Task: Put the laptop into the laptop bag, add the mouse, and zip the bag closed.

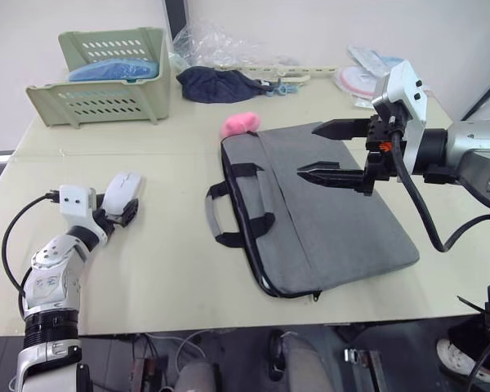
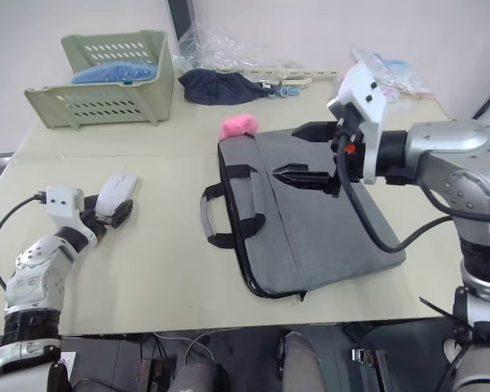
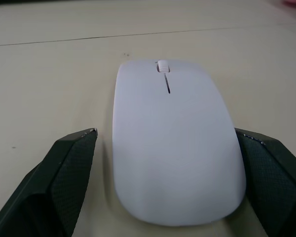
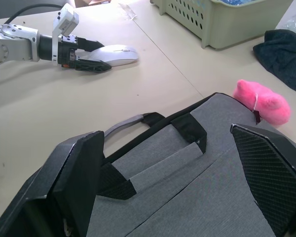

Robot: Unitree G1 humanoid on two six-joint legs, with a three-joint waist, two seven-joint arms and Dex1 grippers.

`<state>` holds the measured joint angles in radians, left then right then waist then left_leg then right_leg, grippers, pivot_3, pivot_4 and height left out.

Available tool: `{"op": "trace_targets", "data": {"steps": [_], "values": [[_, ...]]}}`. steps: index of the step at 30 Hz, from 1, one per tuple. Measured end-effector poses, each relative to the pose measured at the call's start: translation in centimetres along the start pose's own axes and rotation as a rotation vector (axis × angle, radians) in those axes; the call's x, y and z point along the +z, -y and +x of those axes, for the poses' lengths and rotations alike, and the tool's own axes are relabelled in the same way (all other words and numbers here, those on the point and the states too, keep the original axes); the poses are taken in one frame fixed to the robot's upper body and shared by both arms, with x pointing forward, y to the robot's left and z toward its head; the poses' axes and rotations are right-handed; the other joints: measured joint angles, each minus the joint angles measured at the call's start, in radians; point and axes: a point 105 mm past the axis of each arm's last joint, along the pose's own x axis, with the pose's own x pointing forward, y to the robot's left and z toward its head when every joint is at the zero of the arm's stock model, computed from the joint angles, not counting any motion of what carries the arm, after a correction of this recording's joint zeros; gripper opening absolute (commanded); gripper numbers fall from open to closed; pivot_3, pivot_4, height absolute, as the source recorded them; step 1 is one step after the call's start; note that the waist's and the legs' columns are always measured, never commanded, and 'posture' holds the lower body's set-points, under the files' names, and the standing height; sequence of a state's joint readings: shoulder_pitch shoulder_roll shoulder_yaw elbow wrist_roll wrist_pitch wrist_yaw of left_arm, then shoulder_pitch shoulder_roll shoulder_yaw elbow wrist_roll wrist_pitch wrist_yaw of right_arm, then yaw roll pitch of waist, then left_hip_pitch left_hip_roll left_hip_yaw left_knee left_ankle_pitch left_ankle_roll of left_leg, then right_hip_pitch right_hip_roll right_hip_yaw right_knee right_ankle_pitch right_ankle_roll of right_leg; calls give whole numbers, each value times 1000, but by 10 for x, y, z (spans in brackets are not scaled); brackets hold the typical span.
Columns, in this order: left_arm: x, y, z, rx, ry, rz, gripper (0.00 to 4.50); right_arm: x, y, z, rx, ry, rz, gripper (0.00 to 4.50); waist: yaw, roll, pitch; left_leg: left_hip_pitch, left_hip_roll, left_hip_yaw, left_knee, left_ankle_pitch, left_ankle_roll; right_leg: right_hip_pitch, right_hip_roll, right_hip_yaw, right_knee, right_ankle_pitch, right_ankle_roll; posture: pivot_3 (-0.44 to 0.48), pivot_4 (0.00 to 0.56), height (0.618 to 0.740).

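Down on the beige table, the white mouse lies between the spread fingers of the left gripper, which flank it without closing on it. Across the table, the right gripper hangs wide open and empty above the grey laptop bag, whose handles face the mouse. A pink plush toy sits at the bag's far corner.
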<state>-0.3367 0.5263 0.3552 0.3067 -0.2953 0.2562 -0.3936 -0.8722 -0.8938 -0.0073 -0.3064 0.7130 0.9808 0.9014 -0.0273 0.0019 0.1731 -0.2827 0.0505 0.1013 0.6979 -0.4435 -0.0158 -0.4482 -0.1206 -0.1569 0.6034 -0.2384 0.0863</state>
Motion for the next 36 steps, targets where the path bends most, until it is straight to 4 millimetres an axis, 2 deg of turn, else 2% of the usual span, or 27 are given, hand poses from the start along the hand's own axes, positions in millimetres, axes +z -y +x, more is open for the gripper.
{"op": "trace_targets", "data": {"steps": [4, 7, 9, 25, 28, 33, 36], "values": [[0, 1, 2, 6, 8, -8, 4500, -5, 0, 0, -3, -8, 12, 4471, 3, 0, 0, 0, 0, -1, 0, 0, 0, 0, -1, -1, 0, 0, 0, 0, 150, 740], [0, 2, 3, 8, 9, -10, 3706, -6, 0, 0, -4, -11, 14, 4500, 3, 0, 0, 0, 0, -1, 0, 0, 0, 1, -1, -1, 0, 0, 0, 0, 150, 740], [0, 2, 3, 7, 10, -9, 2770, -6, 0, 0, -4, -11, 14, 4500, 3, 1, 0, 0, 0, -1, 0, 0, 0, 1, -1, -1, 0, 0, 0, 0, 150, 740], [0, 3, 3, 3, 10, -9, 2765, -5, -1, 4, 6, 3, 19, 4500, 3, 1, 0, 0, -1, -2, 0, 0, 0, 1, -2, -2, 0, 0, 0, 0, 150, 740], [2, 4, 1, -7, 9, -11, 2765, -4, -2, 10, -5, 23, 28, 4500, 1, 1, 0, 0, -1, -2, 0, 0, 0, 1, -2, -2, -1, 0, 0, 0, 150, 740], [5, 7, -12, -68, -8, -4, 2765, 3, -7, 33, -69, 73, 69, 4500, -3, 0, 0, 0, 0, -5, 1, 0, 0, -1, -1, -4, -1, 0, 0, 0, 150, 740], [20, 6, -24, -139, -4, 19, 2765, 5, -12, 50, -159, 93, 82, 4500, -6, 0, 0, -1, 0, -5, 0, 0, 0, -3, -1, -5, -1, 0, 0, 0, 150, 740]]}}
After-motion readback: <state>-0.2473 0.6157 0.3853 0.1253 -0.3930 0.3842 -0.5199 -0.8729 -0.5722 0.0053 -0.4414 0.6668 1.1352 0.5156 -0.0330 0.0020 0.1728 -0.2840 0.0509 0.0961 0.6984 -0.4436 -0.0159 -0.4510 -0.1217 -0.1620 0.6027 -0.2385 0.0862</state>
